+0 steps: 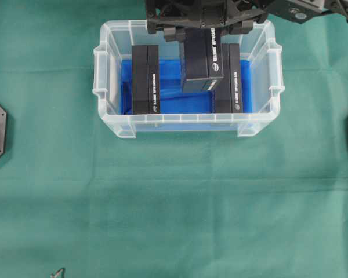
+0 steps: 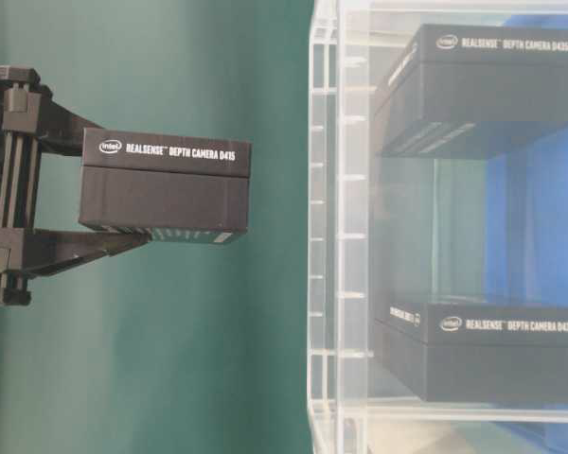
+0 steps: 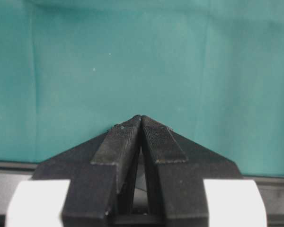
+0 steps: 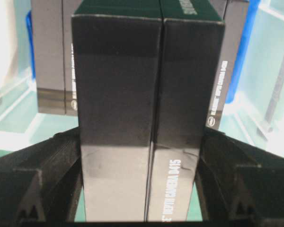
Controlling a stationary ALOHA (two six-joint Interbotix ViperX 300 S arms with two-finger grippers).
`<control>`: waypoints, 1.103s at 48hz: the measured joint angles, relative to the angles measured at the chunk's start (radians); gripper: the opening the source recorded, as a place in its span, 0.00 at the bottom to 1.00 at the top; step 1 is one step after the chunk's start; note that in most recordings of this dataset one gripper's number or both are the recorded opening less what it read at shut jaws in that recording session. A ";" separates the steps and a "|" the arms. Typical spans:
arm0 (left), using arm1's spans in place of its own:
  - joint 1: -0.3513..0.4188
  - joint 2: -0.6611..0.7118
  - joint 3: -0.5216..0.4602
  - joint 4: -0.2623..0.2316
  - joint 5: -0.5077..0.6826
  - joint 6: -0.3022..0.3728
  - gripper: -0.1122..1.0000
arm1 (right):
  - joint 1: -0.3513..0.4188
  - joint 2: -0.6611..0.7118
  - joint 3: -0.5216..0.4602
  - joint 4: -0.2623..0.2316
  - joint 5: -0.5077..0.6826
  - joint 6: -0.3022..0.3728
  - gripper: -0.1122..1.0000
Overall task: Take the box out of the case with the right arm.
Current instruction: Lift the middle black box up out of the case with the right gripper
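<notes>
Box [image 1: 200, 61] first: you have one black RealSense depth camera carton clamped between the two fingers of the right end effector [image 1: 198, 28], lifted above the case [image 1: 188, 124] and hanging over its far middle part. In the right wrist view the carton [image 4: 142, 118] fills the middle of your picture, with a black finger pressed against each of its long sides. From table level you see it [image 2: 166, 184] held clear of the clear plastic wall, apart from the case [image 2: 327, 236], with the end effector [image 2: 38, 203] gripping it top and bottom as that view is turned.

Nearest you in the overhead view lies bare green cloth on the desk [image 1: 174, 202]. Beyond it sits the case, a clear rimmed bin with side handles and a blue lining. Two more black cartons stay inside it: a left carton [image 1: 145, 80] along the left side and a right carton [image 1: 232, 78] along the right side, both lying lengthwise, with blue floor showing between them.

Farther back, the right arm [image 1: 296, 8] comes in from the upper right edge and its wrist points down over the far rim of the case.

Your left end effector [image 3: 141, 124] hangs over plain green cloth, its fingertips pressed together with nothing between them.
</notes>
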 measured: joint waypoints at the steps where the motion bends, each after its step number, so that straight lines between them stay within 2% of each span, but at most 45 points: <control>1: 0.000 0.000 0.000 0.002 0.000 0.000 0.10 | 0.000 0.000 0.002 0.000 0.000 0.000 0.71; 36: -0.002 0.000 0.000 0.000 0.000 0.000 0.10 | 0.000 0.002 0.000 -0.009 0.000 0.003 0.71; 53: 0.000 0.002 0.000 0.000 0.000 0.000 0.10 | 0.058 0.000 0.000 -0.026 0.018 0.074 0.71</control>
